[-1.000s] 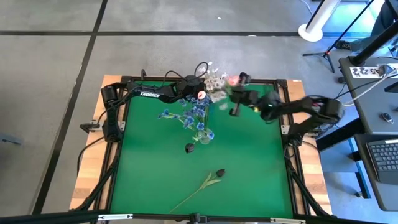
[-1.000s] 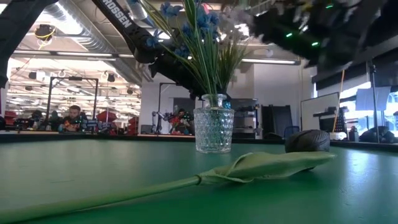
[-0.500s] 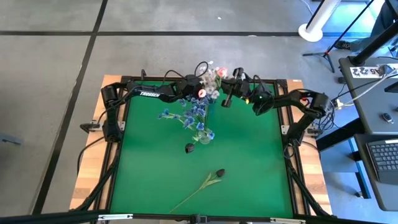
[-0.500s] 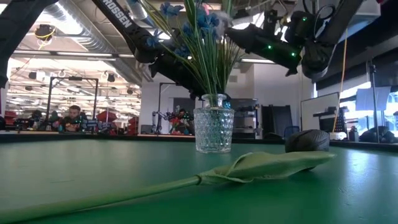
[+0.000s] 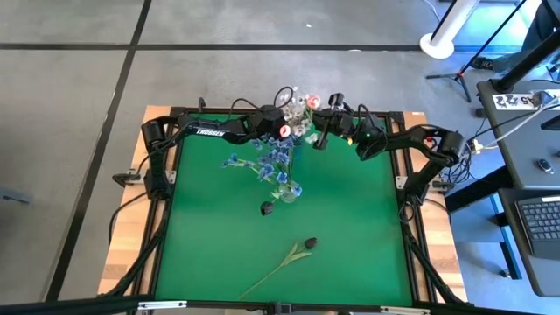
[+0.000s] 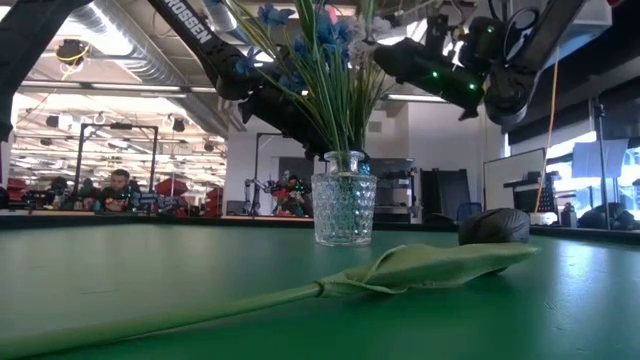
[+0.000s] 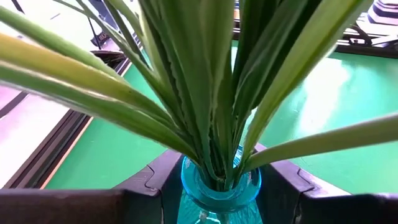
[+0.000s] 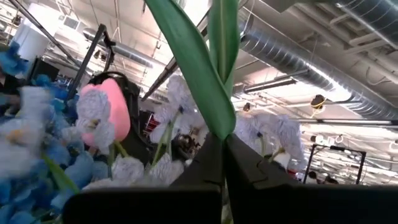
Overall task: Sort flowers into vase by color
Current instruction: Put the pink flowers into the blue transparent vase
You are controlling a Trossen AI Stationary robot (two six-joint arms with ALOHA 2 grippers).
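Working from the green table (image 5: pixel 350 236) down: your right arm reaches in from the right along the far edge. The right gripper (image 5: pixel 320 140) is clamped on a green stalk (image 8: pixel 193 74) with a broad leaf, held high and behind the vase (image 5: pixel 290 189). I can't tell which bloom tops that stalk.

The left arm lies along the far edge from the left. The left gripper (image 5: pixel 282 133) hangs above and behind the vase, and its fingers look spread with leafy stems between them.

The step, as I judge it, is getting that stalk into a vase of its colour.
- One of the two vases I see stands mid-table and is full of blue flowers (image 5: pixel 271 157). Check the colour before you drop.
- Bring the stalk over the mouth near upright and lower slowly, because the leaves fan wide and will snag.
- Release only once the stalk end is inside the rim.
- Keep the two grippers apart; they are close together.

How the flowers look:
- A pink tulip (image 8: pixel 106 112) and white blossoms (image 8: pixel 267 134) are bunched up by the right gripper.
- A near-black tulip (image 5: pixel 306 243) lies flat on the table at the near side, well apart from the vase, with a long thin stalk and a floppy leaf.
- A dark bud (image 5: pixel 267 207) leans out over the side of the clear vase.
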